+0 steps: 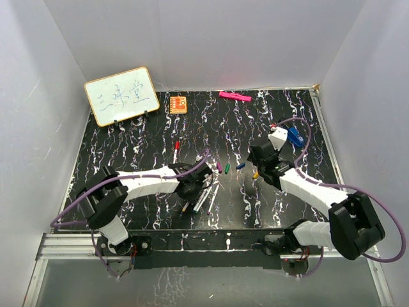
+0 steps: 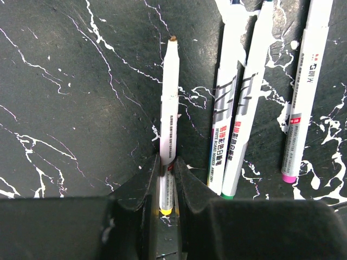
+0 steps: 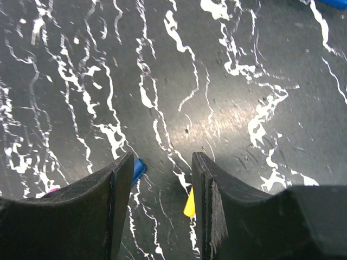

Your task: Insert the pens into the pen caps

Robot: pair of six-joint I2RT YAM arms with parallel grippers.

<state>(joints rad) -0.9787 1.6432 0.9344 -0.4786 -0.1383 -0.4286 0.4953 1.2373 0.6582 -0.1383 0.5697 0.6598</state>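
Left gripper (image 2: pixel 168 173) clamps a pen (image 2: pixel 169 97) near its tail, right gripper (image 3: pixel 162 179) parted, empty, beside the yellow cap (image 3: pixel 189 205); such overhang could let the pen swivel off line.

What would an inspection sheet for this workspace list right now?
Surface: black white-veined table.
Job's things: yellow-banded pen held; three pens beside it; red-tipped pen apart; purple cap, green cap, blue cap, yellow cap loose.
Clutter: pink bar, orange card, whiteboard, blue clip.
Fingers: left fingers shut on yellow-banded pen; right fingers open, empty.
Cables: purple cable along each arm.
Surroundings: white walls.
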